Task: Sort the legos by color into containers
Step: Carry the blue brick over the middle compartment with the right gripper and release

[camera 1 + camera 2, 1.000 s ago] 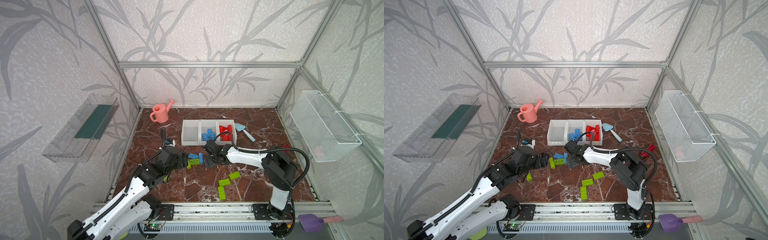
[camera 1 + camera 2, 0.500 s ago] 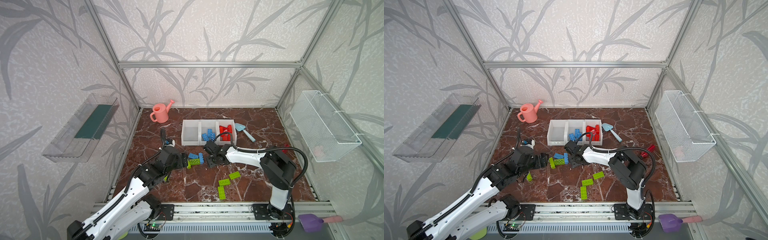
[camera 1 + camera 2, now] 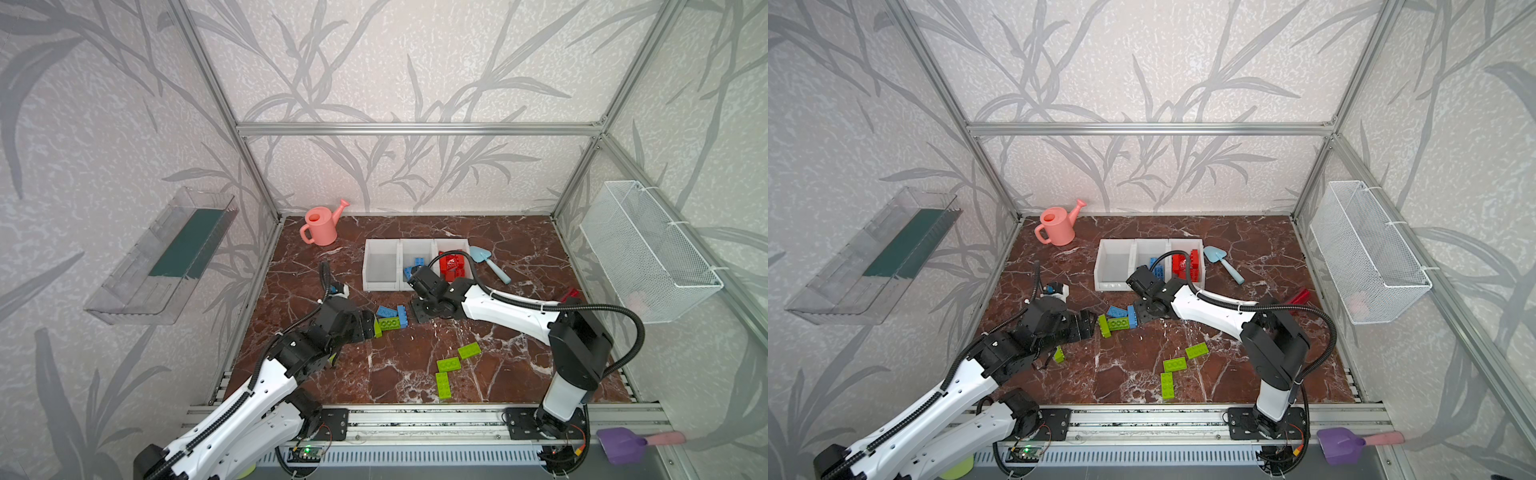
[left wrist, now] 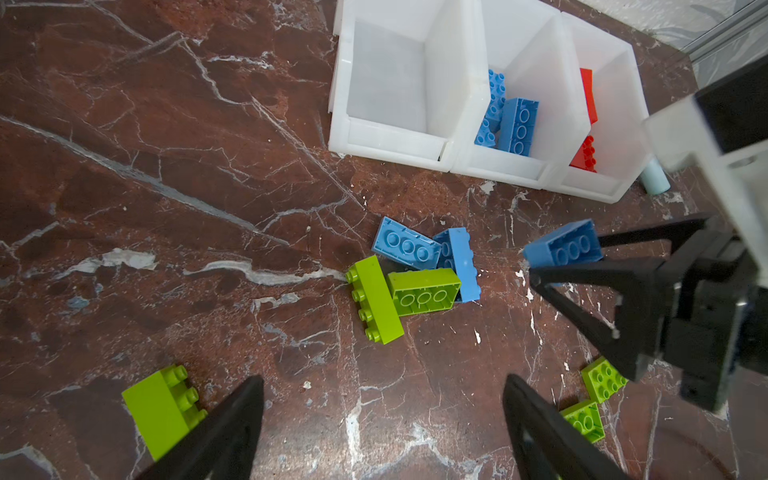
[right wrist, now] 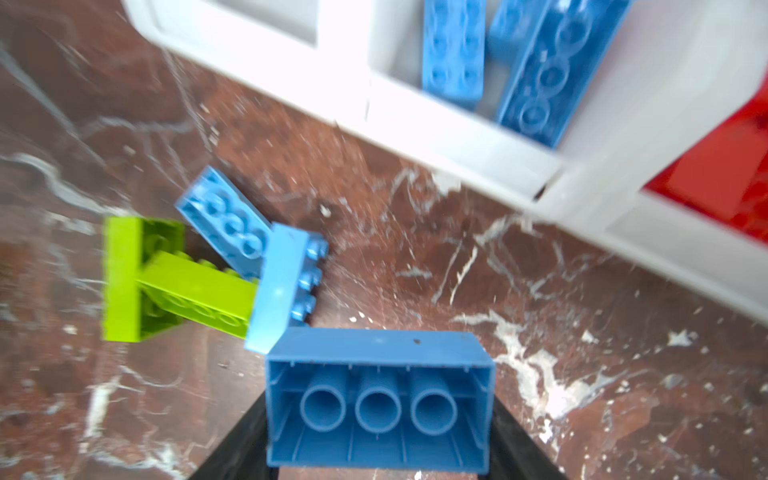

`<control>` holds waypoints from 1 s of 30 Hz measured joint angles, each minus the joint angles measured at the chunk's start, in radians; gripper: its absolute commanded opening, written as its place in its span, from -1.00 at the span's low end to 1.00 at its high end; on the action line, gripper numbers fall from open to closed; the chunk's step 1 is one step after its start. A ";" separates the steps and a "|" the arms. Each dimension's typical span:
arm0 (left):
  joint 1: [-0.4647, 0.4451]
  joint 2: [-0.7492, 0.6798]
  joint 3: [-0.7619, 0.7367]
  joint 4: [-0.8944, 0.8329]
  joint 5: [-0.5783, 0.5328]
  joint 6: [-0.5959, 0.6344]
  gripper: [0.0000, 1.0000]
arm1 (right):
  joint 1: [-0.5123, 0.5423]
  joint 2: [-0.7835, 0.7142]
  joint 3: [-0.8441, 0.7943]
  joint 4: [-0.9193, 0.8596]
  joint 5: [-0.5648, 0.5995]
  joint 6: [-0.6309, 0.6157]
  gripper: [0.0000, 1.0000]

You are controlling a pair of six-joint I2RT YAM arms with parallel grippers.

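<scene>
Grip first: my right pincer (image 4: 566, 261) is clamped on a blue lego (image 5: 378, 399), whose hollow underside faces the wrist camera. In both top views it sits at mid-frame, low over the bench (image 3: 399, 353), just below the containers (image 3: 380, 286) and just right of the mixed blue-and-green heap (image 3: 390, 322).

To do this step well, I judge I should lift straight up before travelling, so the brick clears the low front lip. Then I carry it up-frame over the middle bin (image 4: 500, 164), where other blue legos already lie, and let go low, so it cannot bounce into the red bin beside it. My left pincer (image 4: 381, 386) stands apart and empty, aimed at the heap. It should wait until my right arm is out of the way.

Against a second ago, my right fingers stood wide and have since come together on the brick. The arm itself seems to have risen a little, though those small pictures leave me unsure. My left arm looks unchanged.
</scene>
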 measured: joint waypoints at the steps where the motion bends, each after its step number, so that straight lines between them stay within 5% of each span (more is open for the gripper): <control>1: 0.000 0.000 -0.002 0.000 0.001 0.000 0.78 | -0.007 -0.001 0.014 -0.001 -0.004 -0.006 0.13; 14: 0.000 0.037 -0.038 0.026 0.024 -0.010 0.78 | -0.137 0.179 0.323 -0.014 -0.079 -0.067 0.14; 30: 0.000 0.055 -0.060 0.034 0.045 -0.019 0.77 | -0.253 0.412 0.569 -0.063 -0.147 -0.087 0.64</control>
